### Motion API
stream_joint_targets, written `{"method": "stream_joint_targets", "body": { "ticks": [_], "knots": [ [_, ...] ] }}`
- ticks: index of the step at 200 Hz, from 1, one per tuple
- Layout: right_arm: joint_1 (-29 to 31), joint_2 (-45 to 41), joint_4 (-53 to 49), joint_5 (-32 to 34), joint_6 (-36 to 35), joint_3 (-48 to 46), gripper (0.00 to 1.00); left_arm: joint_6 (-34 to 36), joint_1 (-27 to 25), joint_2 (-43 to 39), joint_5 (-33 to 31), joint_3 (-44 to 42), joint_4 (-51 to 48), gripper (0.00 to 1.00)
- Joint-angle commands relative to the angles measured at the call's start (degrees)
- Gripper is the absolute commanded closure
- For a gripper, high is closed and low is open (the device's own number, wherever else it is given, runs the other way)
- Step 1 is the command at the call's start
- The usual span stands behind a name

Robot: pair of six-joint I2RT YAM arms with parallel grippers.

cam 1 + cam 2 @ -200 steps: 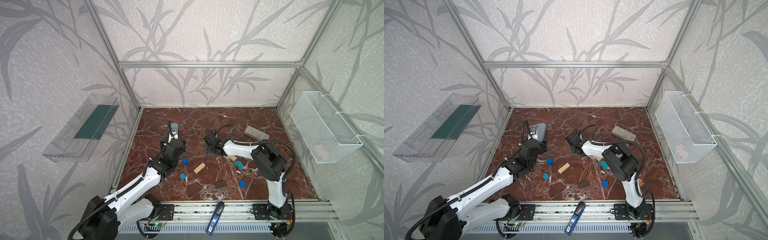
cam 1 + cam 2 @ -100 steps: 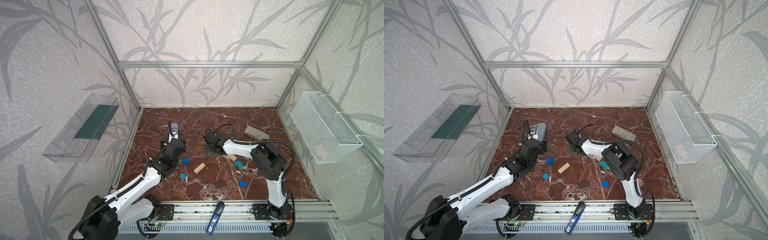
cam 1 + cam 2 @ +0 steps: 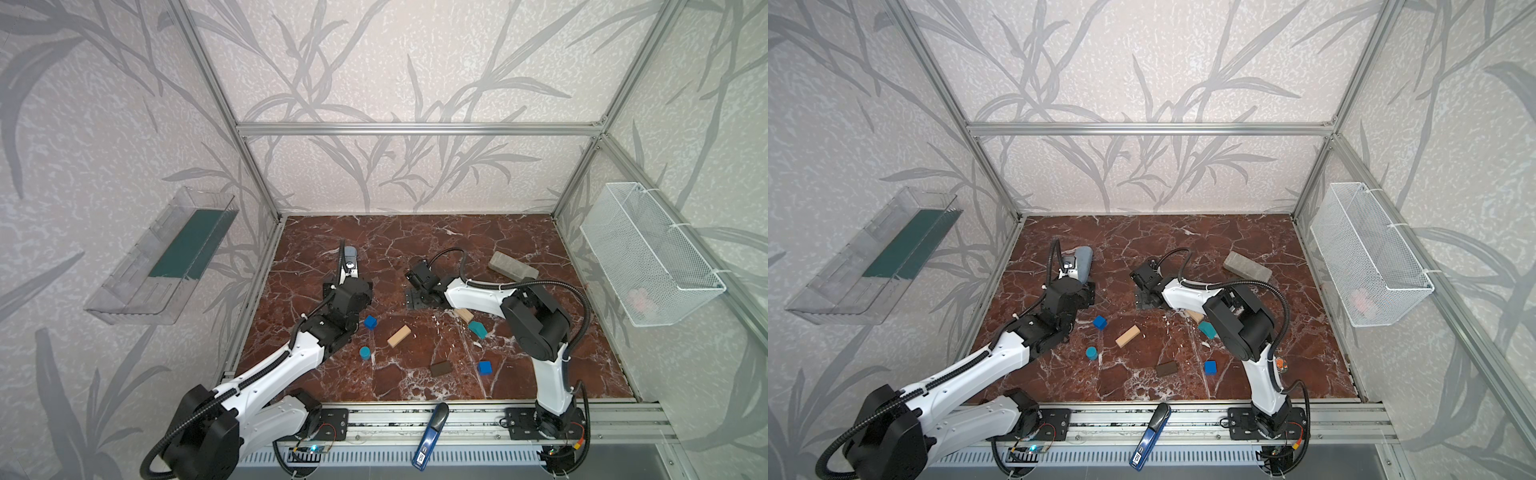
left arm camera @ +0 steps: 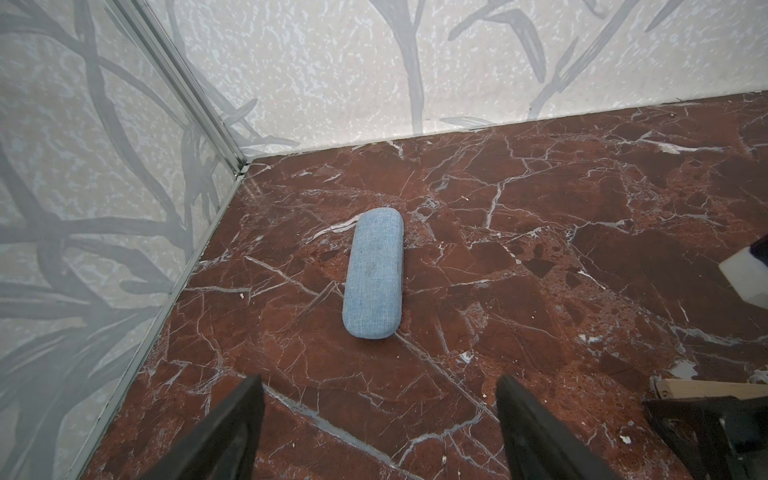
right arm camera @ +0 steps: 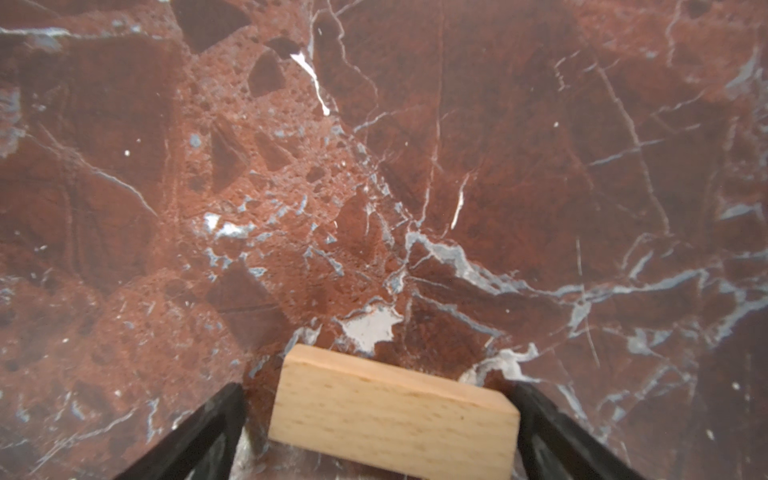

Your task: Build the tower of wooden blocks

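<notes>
The right jaws stand spread either side of a pale natural-wood bar (image 5: 390, 415) lying flat on the red-brown marble counter (image 5: 498, 166). The left jaws gape above the counter, short of a grey-blue fabric case (image 4: 374, 276). A teal house-shaped block (image 3: 477, 328) and a dark brown bar (image 3: 441, 368) lie apart.

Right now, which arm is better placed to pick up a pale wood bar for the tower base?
Right. The right end effector is open with a pale wood bar lying between its fingers. The left end effector is open too, but faces the grey-blue case with no block between its fingers.
</notes>
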Motion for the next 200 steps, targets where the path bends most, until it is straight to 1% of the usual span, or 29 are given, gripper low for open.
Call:
{"method": "stream_joint_targets", "body": {
  "ticks": [1,51,76,116,134,151,160,177,192,200],
  "knots": [
    [-0.28,-0.62,-4.51,-1.59,0.60,0.24,0.01,-0.50,0.00,-0.07,-0.34,1.93,-1.01,0.14],
    [-0.28,-3.36,-5.73,-0.81,1.01,0.42,0.01,-0.64,0.03,-0.26,-0.45,2.11,-1.67,0.14],
    [-0.28,-5.02,-5.71,-1.50,0.95,0.24,0.01,-0.79,0.03,-0.55,-0.49,2.11,-1.97,0.14],
    [-0.28,-10.05,-5.00,-2.61,0.76,-1.56,0.01,-0.89,0.05,-1.18,-0.50,2.02,-2.41,0.15],
    [-0.28,-13.30,-3.37,-4.81,-1.07,-3.33,0.01,-0.98,0.04,-1.53,-0.54,1.86,-2.45,0.14],
    [-0.26,-15.94,-2.32,-8.67,-3.44,-4.67,0.00,-0.94,0.05,-2.01,-0.24,1.86,-2.73,0.14],
    [-0.20,-17.12,-3.11,-10.98,-5.23,-4.85,0.03,-0.88,0.04,-2.43,0.30,1.79,-2.86,0.14],
    [0.37,-18.89,-5.48,-13.19,-8.60,-4.91,0.07,-0.66,0.01,-3.48,0.90,1.76,-3.36,0.14],
    [1.05,-19.10,-7.66,-15.16,-11.34,-5.33,0.07,-0.67,0.03,-4.47,1.03,1.61,-4.02,0.14],
    [1.48,-21.06,-8.43,-16.29,-12.71,-5.71,0.07,-0.72,0.07,-5.09,1.05,1.50,-4.16,0.14]
  ]
}}
